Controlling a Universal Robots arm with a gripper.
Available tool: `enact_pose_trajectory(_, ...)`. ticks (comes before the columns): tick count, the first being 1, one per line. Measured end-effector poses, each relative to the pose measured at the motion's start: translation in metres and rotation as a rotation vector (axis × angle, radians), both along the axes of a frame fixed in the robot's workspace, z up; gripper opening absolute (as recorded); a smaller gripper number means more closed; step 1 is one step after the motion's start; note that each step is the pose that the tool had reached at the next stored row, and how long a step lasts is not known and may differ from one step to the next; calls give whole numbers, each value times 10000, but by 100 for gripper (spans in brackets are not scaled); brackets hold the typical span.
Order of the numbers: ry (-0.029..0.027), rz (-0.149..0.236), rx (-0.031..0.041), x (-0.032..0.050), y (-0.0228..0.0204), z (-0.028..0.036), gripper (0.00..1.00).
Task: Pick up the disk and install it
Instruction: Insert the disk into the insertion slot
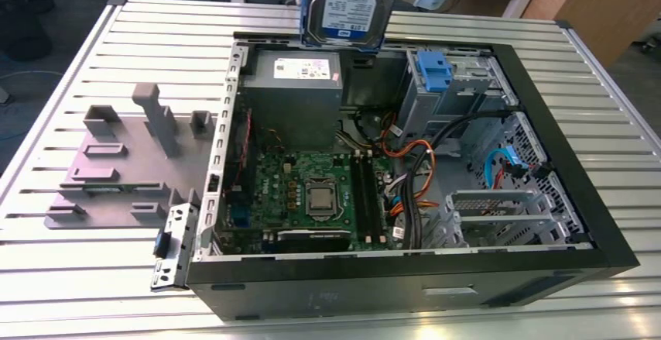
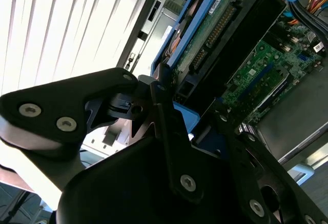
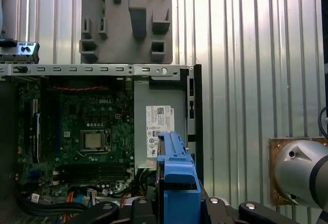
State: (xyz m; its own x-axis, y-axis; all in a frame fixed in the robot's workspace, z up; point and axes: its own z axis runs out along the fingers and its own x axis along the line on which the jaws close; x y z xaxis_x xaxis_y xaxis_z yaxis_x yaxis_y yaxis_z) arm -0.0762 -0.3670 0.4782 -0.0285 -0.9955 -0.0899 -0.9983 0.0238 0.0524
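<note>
a: exterior view first. whereabouts of the disk (image 1: 346,3)?
b: up high, over the far rim of the open computer case (image 1: 413,274). upright, white-and-blue label toward this camera, blue rails down both long edges. directly above the power-supply box (image 1: 294,84), touching nothing below.
a: reason for a case laid on its side?
b: most likely access from above: open side up, motherboard (image 1: 309,193) facing up, drive cage (image 1: 454,84) with a blue part in the far corner on the exterior view's right. grey stand (image 1: 124,162) on the slatted table (image 1: 62,278), just beside the case on the exterior view's left.
a: second wrist view. open or closed?
b: closed, by the look of it. black gripper (image 2: 169,98) clamped on the end of the disk (image 2: 215,34) farthest from the case, green circuit side toward this camera. probably gripped there to leave the lower end and most of the rails free.
a: first wrist view?
b: straight down along the disk (image 3: 177,183), edge-on, blue rail between the two black halves of the gripper (image 3: 177,208). beneath it the power-supply box (image 3: 159,126) with its white sticker, motherboard (image 3: 92,142) beside that, stand (image 3: 128,19) beyond the case wall. carried vertical, perhaps, to clear the case walls. not yet in any bay.
</note>
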Motion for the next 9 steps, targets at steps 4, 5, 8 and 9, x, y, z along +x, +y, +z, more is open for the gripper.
enact_pose_trajectory(4, 0, 0, -1, 10, -7, 0, 37)
enact_pose_trajectory(5, 0, 0, 0, 12, -8, 0, 37)
enact_pose_trajectory(8, 1, -1, -1, 18, -13, 0, 37)
enact_pose_trajectory(9, 0, 0, 0, 21, -14, 0, 37)
